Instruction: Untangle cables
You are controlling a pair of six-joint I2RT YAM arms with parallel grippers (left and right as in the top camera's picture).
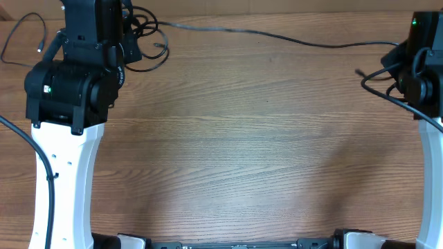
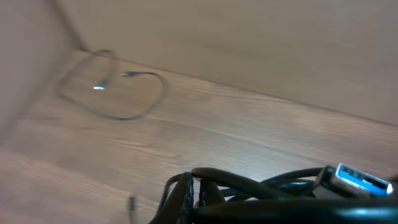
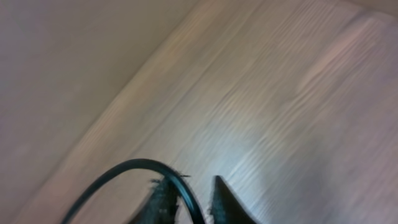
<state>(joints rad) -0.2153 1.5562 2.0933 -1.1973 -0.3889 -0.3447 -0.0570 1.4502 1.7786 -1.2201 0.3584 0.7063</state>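
Tagging step as mid-separation: one long strand [image 1: 277, 36] hangs above the surface [image 1: 228, 138] from the cable tangle [image 1: 142, 31] at the far left corner to the right hand [image 3: 189, 186]. Agree? (A)

Agree. Left hand [image 2: 189, 205] reads clenched, and the tangle with a blue-tipped USB plug [image 2: 357, 177] sits right at its fingers, so I judge it is pinning the bundle. Fingers mostly out of frame, though. (B)

Right hand state? (A)

Fingers slightly parted, gap visible. The strand arcs up and drops into the gap, hugging one finger. No squeeze that I can see, so released. (B)

Anything already free? (A)

One loose strand [image 1: 17, 34] lies alone in a loop at the far left edge, apart from the tangle. More cord hangs near the right arm [image 1: 377, 76]; can't tell which strand it is. (B)

Next move? (A)

My guess: the right hand either lays that long strand down well clear, or re-clenches and draws it further. Left must hold firm, else the whole tangle drags. Plenty knotted yet, so early-to-middle progress. (B)
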